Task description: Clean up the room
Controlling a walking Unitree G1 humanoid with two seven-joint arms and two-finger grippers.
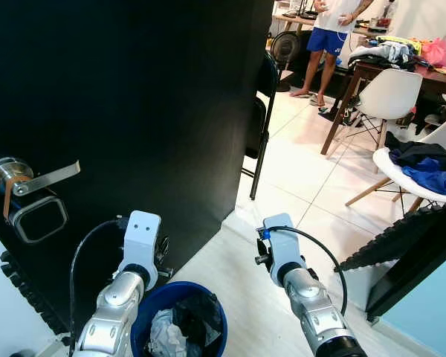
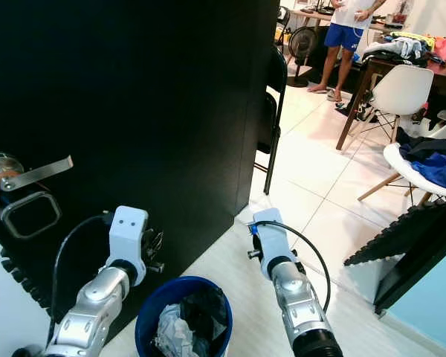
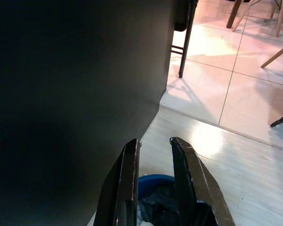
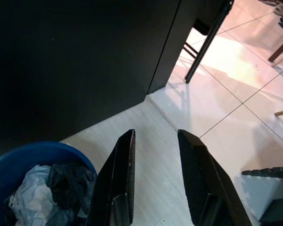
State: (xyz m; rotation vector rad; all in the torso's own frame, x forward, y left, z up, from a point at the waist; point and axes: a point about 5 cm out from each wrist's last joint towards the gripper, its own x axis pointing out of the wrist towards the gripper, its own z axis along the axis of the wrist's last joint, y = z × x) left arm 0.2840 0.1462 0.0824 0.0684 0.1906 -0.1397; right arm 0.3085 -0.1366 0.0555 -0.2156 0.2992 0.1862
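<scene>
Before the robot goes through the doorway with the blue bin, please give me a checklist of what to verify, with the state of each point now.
1. Left end effector free: ok, open, nothing between the fingers.
2. Right end effector free: ok, open and empty.
3. Blue bin held: not ok, it stands between the arms, ungripped.
4. Black door out of the way: cannot tell, its edge is close on the left.
5. Path beyond the doorway: not ok, a black folding chair stands just past the door.
6. Person at a safe distance: ok, far across the room.

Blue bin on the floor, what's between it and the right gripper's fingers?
Nothing: in the right wrist view, bare pale floor separates the blue bin from the open right gripper.
</scene>
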